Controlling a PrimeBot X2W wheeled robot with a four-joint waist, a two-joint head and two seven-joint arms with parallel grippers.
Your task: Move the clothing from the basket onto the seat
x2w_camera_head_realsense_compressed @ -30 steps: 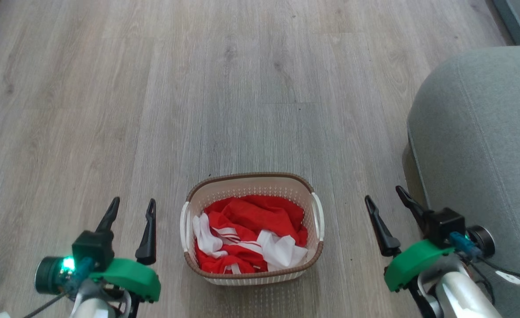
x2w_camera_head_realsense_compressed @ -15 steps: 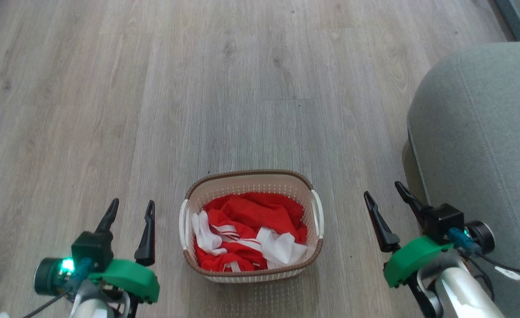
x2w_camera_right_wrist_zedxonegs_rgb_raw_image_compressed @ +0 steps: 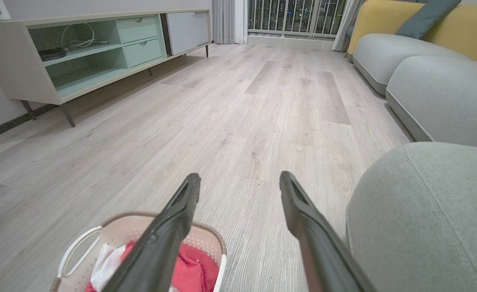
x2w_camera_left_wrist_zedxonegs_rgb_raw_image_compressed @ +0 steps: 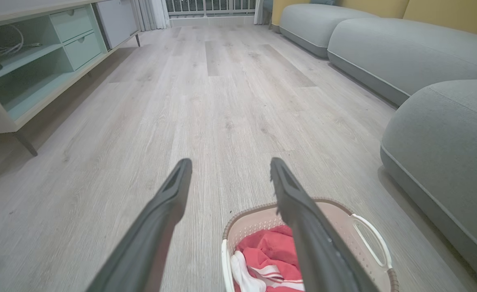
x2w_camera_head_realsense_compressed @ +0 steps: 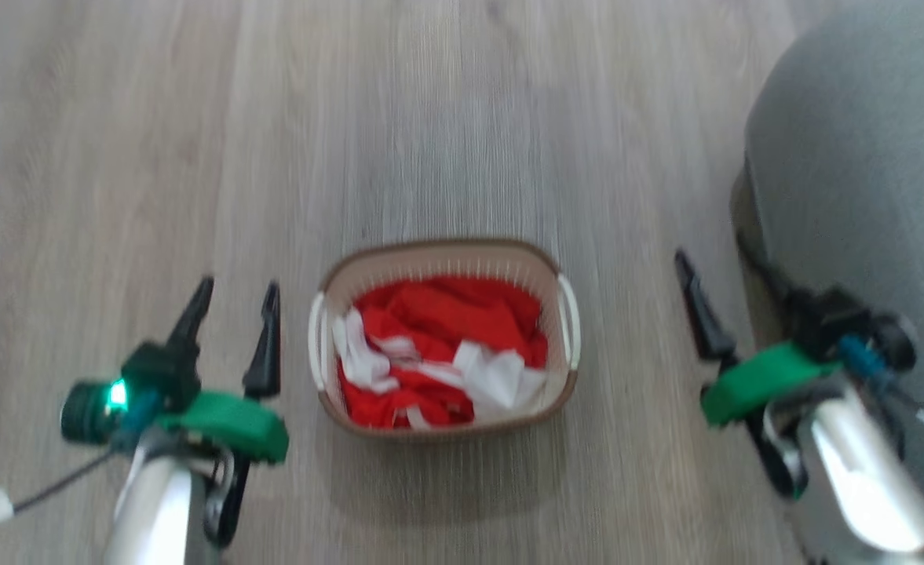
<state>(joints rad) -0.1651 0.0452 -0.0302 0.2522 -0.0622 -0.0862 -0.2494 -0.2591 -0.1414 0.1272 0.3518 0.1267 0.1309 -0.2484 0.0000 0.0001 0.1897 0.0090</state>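
The cream basket (x2w_camera_head_realsense_compressed: 442,246) stands on the wood floor in the middle of the blurred head view, holding red and white clothing (x2w_camera_head_realsense_compressed: 438,329). My left gripper (x2w_camera_head_realsense_compressed: 239,284) hovers open just left of the basket, with nothing between its fingers. My right gripper (x2w_camera_head_realsense_compressed: 714,255) is open between the basket and the grey-green seat (x2w_camera_head_realsense_compressed: 854,157) at the right. The left wrist view has the open left gripper (x2w_camera_left_wrist_zedxonegs_rgb_raw_image_compressed: 230,162) left of the basket (x2w_camera_left_wrist_zedxonegs_rgb_raw_image_compressed: 246,215), with clothing (x2w_camera_left_wrist_zedxonegs_rgb_raw_image_compressed: 266,251) and the seat (x2w_camera_left_wrist_zedxonegs_rgb_raw_image_compressed: 445,134). In the right wrist view the open right gripper (x2w_camera_right_wrist_zedxonegs_rgb_raw_image_compressed: 239,175) is over the floor between the basket (x2w_camera_right_wrist_zedxonegs_rgb_raw_image_compressed: 141,214) and the seat (x2w_camera_right_wrist_zedxonegs_rgb_raw_image_compressed: 424,211).
A low pale-green sideboard (x2w_camera_right_wrist_zedxonegs_rgb_raw_image_compressed: 80,52) on thin legs runs along the far left wall. More grey sofa sections (x2w_camera_left_wrist_zedxonegs_rgb_raw_image_compressed: 384,48) with yellow backs line the right side beyond the seat. Bare wood floor (x2w_camera_head_realsense_compressed: 462,118) stretches ahead of the basket.
The whole head picture has shifted and blurred, so the camera moved; basket and grippers now sit higher in it. Both grippers stay open and the clothing lies as before.
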